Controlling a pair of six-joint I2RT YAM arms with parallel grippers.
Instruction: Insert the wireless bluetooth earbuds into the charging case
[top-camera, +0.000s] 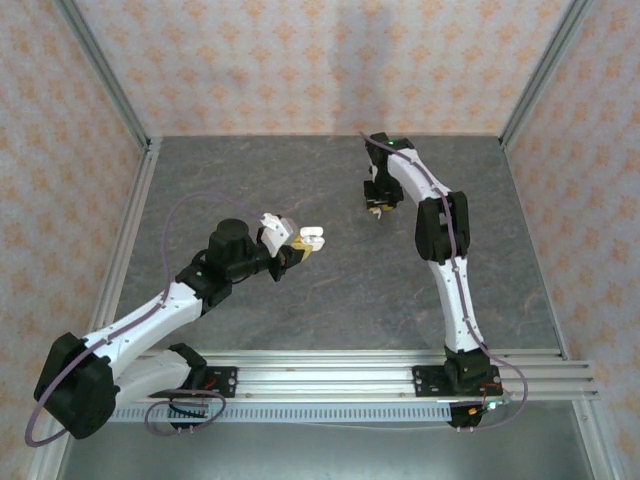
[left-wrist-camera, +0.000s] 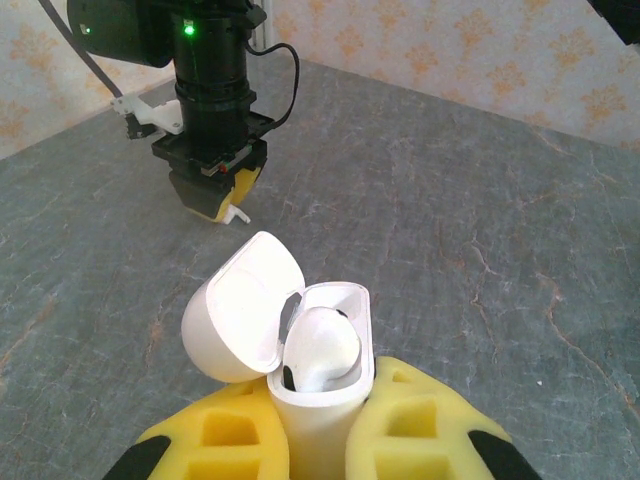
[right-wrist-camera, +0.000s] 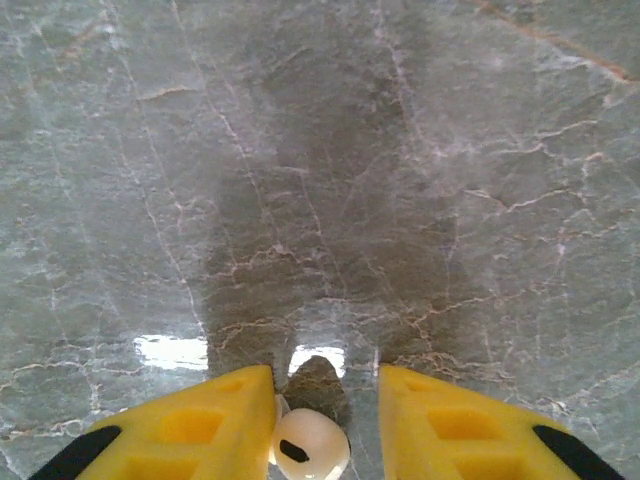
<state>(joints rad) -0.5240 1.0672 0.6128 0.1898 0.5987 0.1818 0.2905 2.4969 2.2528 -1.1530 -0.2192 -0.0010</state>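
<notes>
My left gripper (left-wrist-camera: 320, 405) is shut on the white charging case (left-wrist-camera: 312, 432) and holds it upright above the table, left of centre (top-camera: 312, 238). Its lid (left-wrist-camera: 238, 310) is flipped open to the far side. One white earbud (left-wrist-camera: 322, 345) sits inside the case. At the far centre my right gripper (top-camera: 377, 209) points down at the table. Its jaws stand apart around a second white earbud (right-wrist-camera: 312, 447). That earbud rests against the left finger (right-wrist-camera: 200, 430), with a gap to the right finger. In the left wrist view this earbud's stem (left-wrist-camera: 238, 213) pokes out beside the right gripper (left-wrist-camera: 213, 198).
The grey marbled table (top-camera: 330, 300) is walled in by patterned panels on three sides, with metal posts (top-camera: 100, 70) at the corners. An aluminium rail (top-camera: 340, 375) carrying both arm bases runs along the near edge.
</notes>
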